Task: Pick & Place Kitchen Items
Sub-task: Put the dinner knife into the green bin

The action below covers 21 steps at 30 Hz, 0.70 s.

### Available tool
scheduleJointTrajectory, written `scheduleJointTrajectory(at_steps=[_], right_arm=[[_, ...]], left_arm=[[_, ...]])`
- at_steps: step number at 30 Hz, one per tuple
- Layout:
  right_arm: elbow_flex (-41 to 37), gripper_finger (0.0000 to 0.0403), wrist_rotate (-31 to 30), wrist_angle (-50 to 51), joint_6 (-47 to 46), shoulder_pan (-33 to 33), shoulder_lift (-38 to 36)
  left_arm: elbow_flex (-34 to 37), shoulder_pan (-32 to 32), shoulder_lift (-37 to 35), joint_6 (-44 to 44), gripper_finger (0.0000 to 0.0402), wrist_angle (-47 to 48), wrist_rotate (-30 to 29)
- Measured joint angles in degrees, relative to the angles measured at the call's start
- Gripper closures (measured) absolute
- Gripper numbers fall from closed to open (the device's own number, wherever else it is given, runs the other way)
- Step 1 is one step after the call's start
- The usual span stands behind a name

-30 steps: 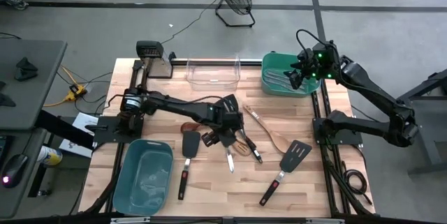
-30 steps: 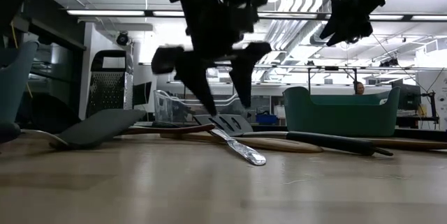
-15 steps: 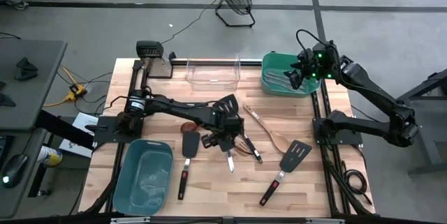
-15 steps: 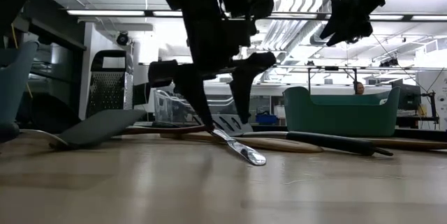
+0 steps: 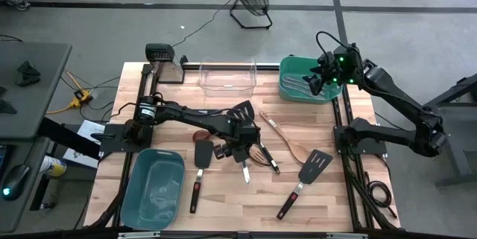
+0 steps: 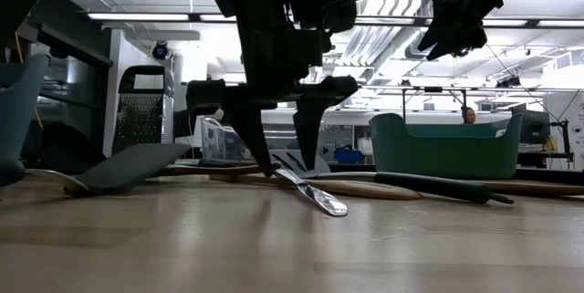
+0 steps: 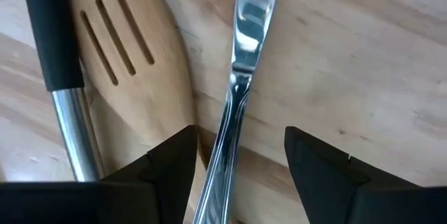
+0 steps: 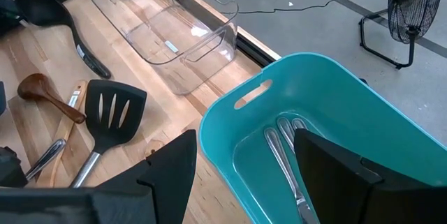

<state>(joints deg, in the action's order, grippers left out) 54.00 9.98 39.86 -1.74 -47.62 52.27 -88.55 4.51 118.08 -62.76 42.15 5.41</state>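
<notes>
Nearest the front edge of the pale wooden table [image 5: 328, 194], the large blue-grey rectangular tub [image 5: 153, 187] sits at the left corner. Beside it lies a black turner with a red-trimmed handle [image 5: 199, 176], and over to the right a second black slotted turner with a red-trimmed handle [image 5: 303, 181] lies aslant.

At mid-table the left gripper [image 5: 240, 153] is down among the cluster of utensils. Its fingers [image 7: 164, 172] are parted, one on each side of a silvery metal knife [image 7: 237, 91] that lies flat on the wood between them; they are not closed on it. In the low view the two fingertips reach the tabletop astride the knife. Just beside the knife lies a brown wooden slotted spatula [image 7: 129, 63], and across its edge rests a utensil with a black grip and a steel shank [image 7: 59, 77]. To the right, a long brown wooden spoon [image 5: 287, 141] lies diagonally.

Farther back stands a clear plastic rectangular bin [image 5: 228, 76]. At the far right corner is the teal tub [image 8: 328, 133] with silvery metal utensils [image 8: 283, 158] inside. The right gripper [image 5: 317, 80] hovers above it with fingers [image 8: 171, 175] spread apart, holding nothing. A black ladle [image 8: 49, 15] and a small dark wooden spoon [image 8: 49, 95] show beyond.
</notes>
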Motion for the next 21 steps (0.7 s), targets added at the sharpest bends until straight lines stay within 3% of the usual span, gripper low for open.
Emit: scheduleJointTrajectory(at_steps=[21], right_arm=[[0.0,0.017,0.5,0.2,0.0,0.0,0.0]], left_arm=[[0.0,0.0,1.9,0.2,0.0193,-0.5,-0.5]])
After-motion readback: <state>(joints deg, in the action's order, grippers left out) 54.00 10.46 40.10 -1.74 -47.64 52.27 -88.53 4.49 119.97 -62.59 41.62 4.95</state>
